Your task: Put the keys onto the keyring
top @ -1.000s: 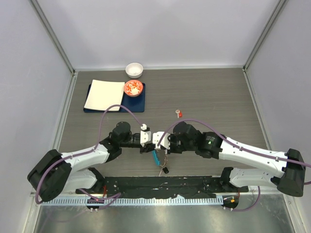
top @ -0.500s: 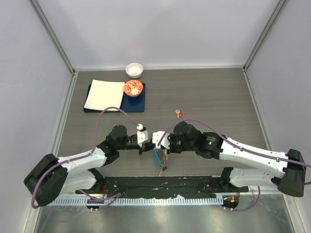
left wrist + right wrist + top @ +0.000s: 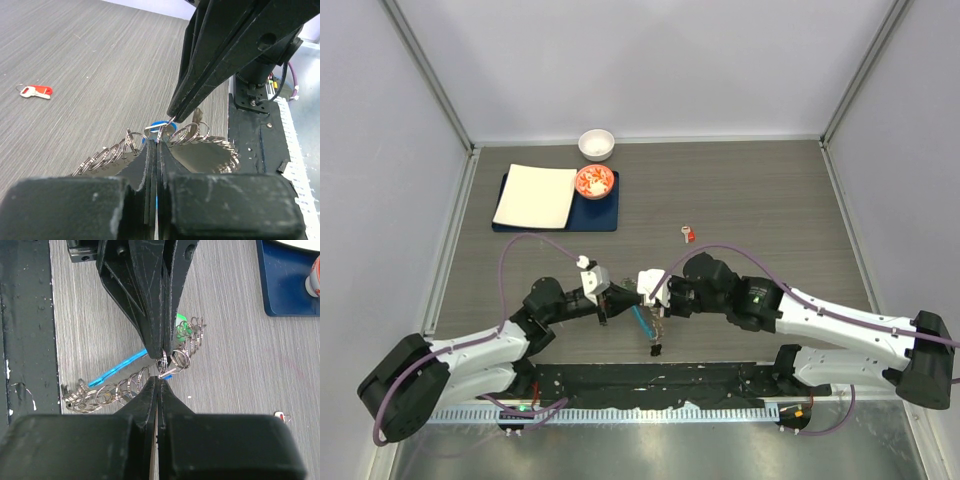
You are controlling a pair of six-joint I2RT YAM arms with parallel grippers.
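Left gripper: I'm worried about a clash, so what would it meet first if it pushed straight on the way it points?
The keyring at the left gripper tips, then almost at once the right gripper, shut on the same ring; depth is unclear.

The keyring (image 3: 125,386) sits between left gripper (image 3: 156,146) and right gripper (image 3: 158,381), a key (image 3: 688,234) behind.
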